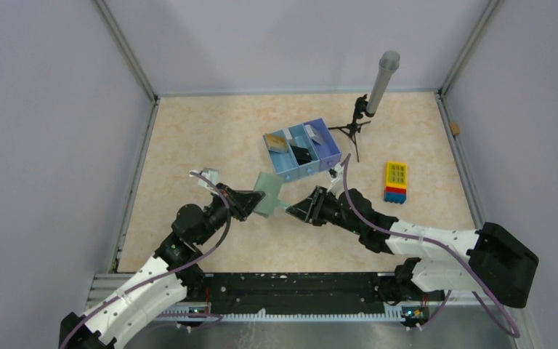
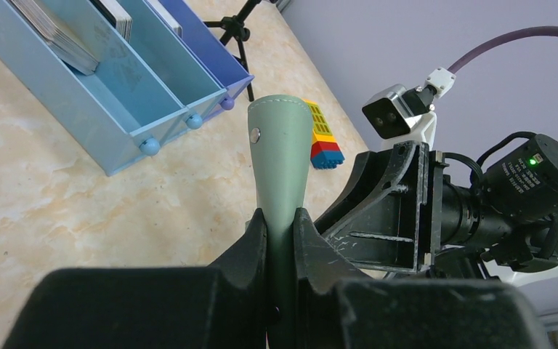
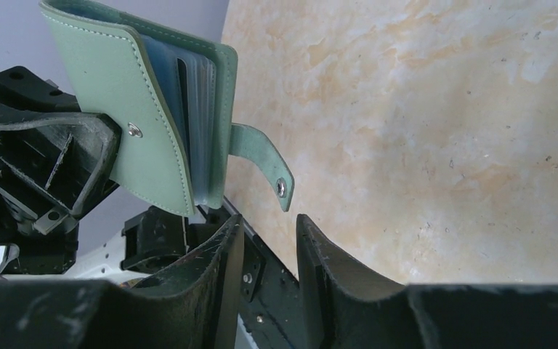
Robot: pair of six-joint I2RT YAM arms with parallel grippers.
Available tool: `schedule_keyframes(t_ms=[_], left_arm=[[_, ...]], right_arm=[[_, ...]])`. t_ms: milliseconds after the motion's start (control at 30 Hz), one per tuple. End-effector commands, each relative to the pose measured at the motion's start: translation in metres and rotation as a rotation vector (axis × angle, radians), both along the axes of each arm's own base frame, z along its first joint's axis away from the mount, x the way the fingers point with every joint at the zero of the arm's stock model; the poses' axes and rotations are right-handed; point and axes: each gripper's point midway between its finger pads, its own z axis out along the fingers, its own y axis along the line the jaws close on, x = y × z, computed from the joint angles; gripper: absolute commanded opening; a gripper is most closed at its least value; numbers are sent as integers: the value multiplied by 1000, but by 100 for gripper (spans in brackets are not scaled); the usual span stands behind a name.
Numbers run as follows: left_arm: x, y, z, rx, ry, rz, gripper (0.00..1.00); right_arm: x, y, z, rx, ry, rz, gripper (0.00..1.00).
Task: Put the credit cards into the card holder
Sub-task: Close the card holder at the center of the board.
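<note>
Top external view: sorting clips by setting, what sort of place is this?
Probably a robot lab test cell: plain grey walls enclose a beige marbled tabletop, two white-and-black arms are bolted at its near edge, and a grey cylinder stands on a black tripod.

Bright, even, soft-shadowed light; nearest wrist-view foregrounds blur.

The left arm (image 1: 145,283) reaches forward and to the right from its base, elbow low and wrist turned inward. The left gripper (image 1: 249,203) points toward the right one, and its fingers (image 2: 258,240) are clamped flat on one edge of the holder (image 2: 280,145). The right arm (image 1: 414,240) stretches leftward, low over the surface, forearm nearly level. The right gripper (image 1: 296,209) faces the left one, the tips near each other but apart. Its fingers (image 3: 225,247) stand a narrow gap apart, with nothing between them.
</note>
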Motion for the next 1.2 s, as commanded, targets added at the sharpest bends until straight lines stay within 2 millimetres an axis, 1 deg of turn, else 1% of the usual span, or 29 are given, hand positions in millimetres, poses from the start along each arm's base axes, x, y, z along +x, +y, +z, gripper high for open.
schedule_keyframes(t_ms=[0, 167, 367, 700, 833, 1033, 1167], left_arm=[[-2, 0, 24, -66, -57, -2, 0], [-3, 1, 24, -66, -56, -2, 0], [-4, 2, 25, -72, -59, -1, 0], [-7, 1, 24, -74, -54, -10, 0], [-7, 1, 24, -76, -53, -11, 0], [-7, 1, 21, -71, -46, -11, 0], [-8, 1, 21, -72, -45, -12, 0]], right_arm=[[9, 7, 20, 45, -65, -5, 30], [10, 7, 20, 31, -76, -2, 23], [15, 7, 15, 19, -78, -24, 23], [18, 11, 27, 36, -121, -17, 23], [19, 13, 31, 41, -137, -12, 18], [20, 15, 37, 44, -162, -4, 17], [20, 16, 39, 47, -174, 1, 13]])
